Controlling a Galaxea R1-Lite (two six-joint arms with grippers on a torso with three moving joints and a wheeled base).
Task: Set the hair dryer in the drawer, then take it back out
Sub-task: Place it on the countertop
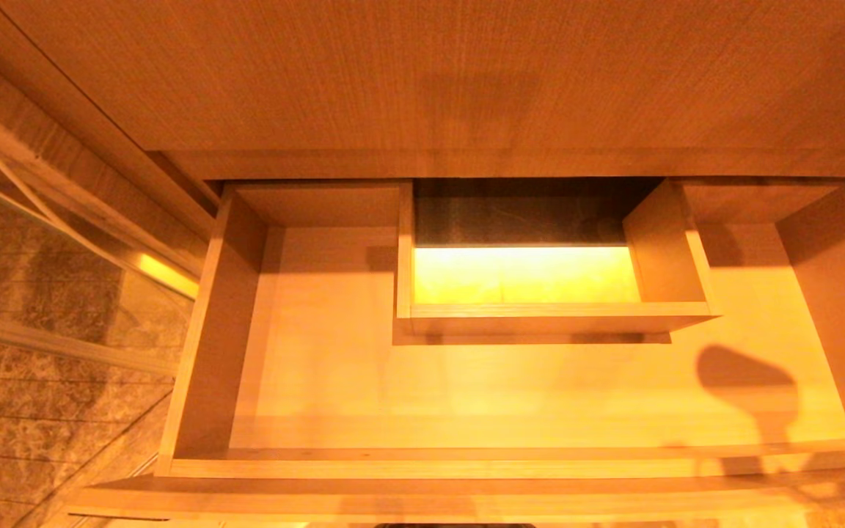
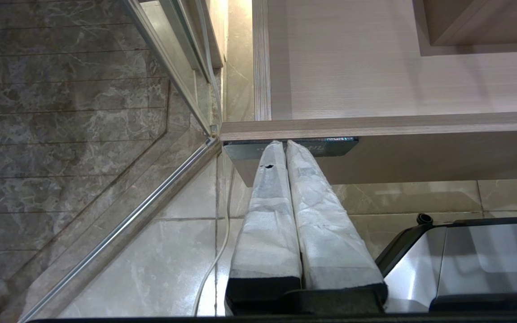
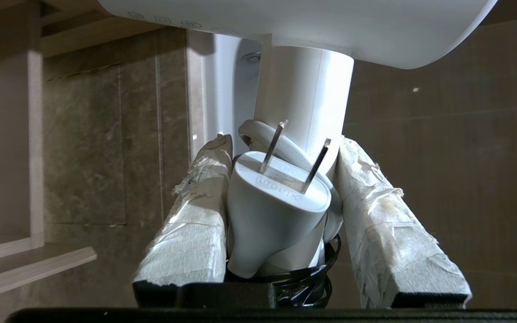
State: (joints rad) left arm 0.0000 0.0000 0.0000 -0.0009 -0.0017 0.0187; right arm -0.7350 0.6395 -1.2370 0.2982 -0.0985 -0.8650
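The drawer [image 1: 422, 466] stands pulled open below me, wide and shallow, its light wood floor bare around a boxed cut-out [image 1: 540, 315]. My right gripper [image 3: 285, 141] is shut on the handle of the white hair dryer [image 3: 305, 89], with the cord's white plug [image 3: 276, 206] wedged between the taped fingers. Neither shows in the head view; only the dryer's shadow [image 1: 749, 381] falls on the drawer's right part. My left gripper [image 2: 284, 144] is shut and parked low, its tips by the dark label [image 2: 335, 146] on the drawer front [image 2: 420, 157].
A wood countertop [image 1: 422, 73] overhangs the drawer's back. A glass partition with a metal frame [image 1: 63, 220] stands at the left over marble tiles. A white cable [image 2: 213, 251] runs down the floor, and my own base [image 2: 465, 260] sits under the drawer front.
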